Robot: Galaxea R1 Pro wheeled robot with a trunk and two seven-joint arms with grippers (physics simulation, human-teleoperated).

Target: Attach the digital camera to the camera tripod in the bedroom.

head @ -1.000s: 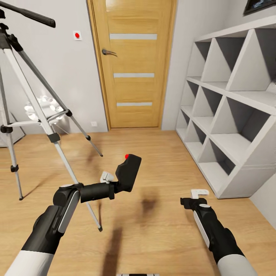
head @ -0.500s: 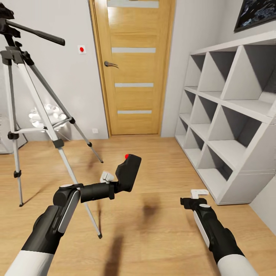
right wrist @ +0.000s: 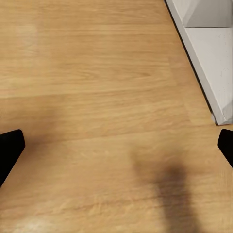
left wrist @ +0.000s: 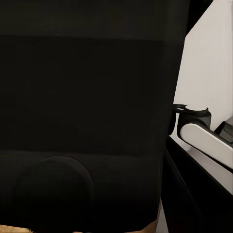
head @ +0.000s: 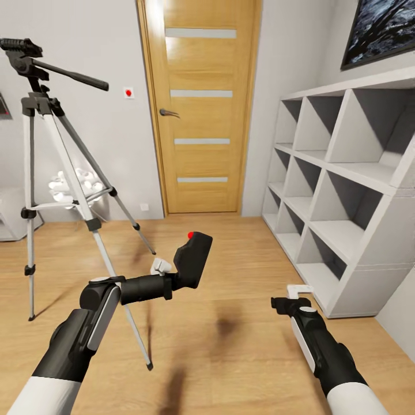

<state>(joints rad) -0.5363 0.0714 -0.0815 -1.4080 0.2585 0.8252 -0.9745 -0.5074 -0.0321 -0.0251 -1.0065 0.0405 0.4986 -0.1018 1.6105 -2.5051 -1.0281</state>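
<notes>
The camera tripod [head: 52,132] stands at the left on the wood floor, silver legs spread, its dark head and long pan handle up top. My left gripper [head: 172,275] is shut on the black digital camera [head: 193,259], held in mid-air right of the tripod's front leg with its red dot on top. In the left wrist view the digital camera's dark body [left wrist: 82,97] is pressed close to the lens. My right gripper [head: 291,297] hovers low over the floor, and its black fingertips [right wrist: 9,148] sit wide apart, so it is open and empty.
An oak door [head: 202,109] with frosted strips is straight ahead, shut. White cube shelves [head: 346,190] line the right wall under a dark wall screen [head: 380,29]. A small white spiky lamp [head: 74,181] sits behind the tripod. Open wood floor [head: 230,323] lies between my arms.
The head view has tilted upward, so the tripod head, door top and wall screen now show more fully. Both arms and the held camera keep the same pose.
</notes>
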